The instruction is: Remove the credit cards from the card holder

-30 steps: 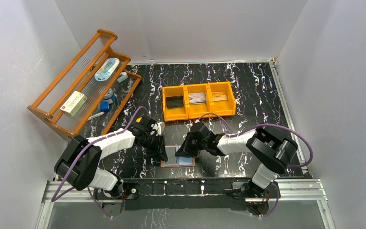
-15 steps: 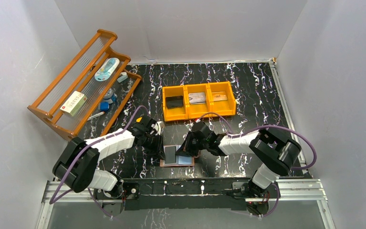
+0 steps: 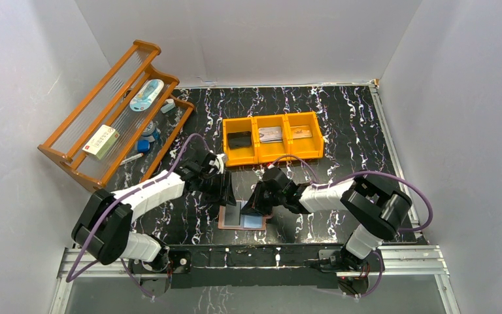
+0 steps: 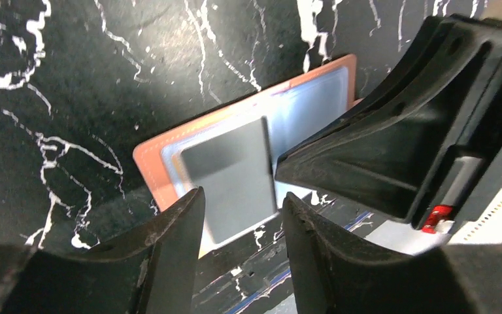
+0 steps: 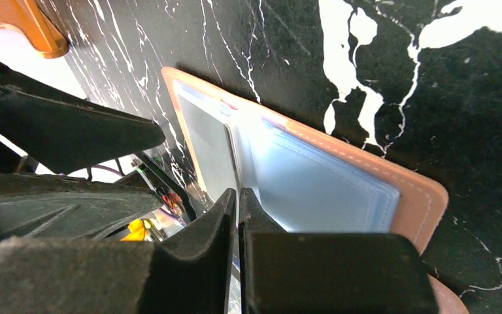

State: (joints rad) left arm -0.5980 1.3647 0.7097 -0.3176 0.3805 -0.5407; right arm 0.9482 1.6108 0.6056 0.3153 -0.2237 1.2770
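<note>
I note the left gripper (image 4: 243,199) has backed off the card holder (image 4: 153,163) and now stands spread. The grey credit card (image 4: 232,176) lies just beyond its tips. The right gripper (image 5: 237,196) is pressed together.

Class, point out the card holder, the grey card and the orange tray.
card holder (image 4: 147,160), left wrist view, pink left corner.
grey card (image 4: 232,173), left wrist view, middle of face.
orange tray (image 3: 272,154), top view, front wall.

Soft, even overhead light casts only faint shadows around the card holder (image 3: 248,222) — close up, the grey card (image 4: 232,176) in it blurs, and white glare burns out beyond its left edge.
</note>
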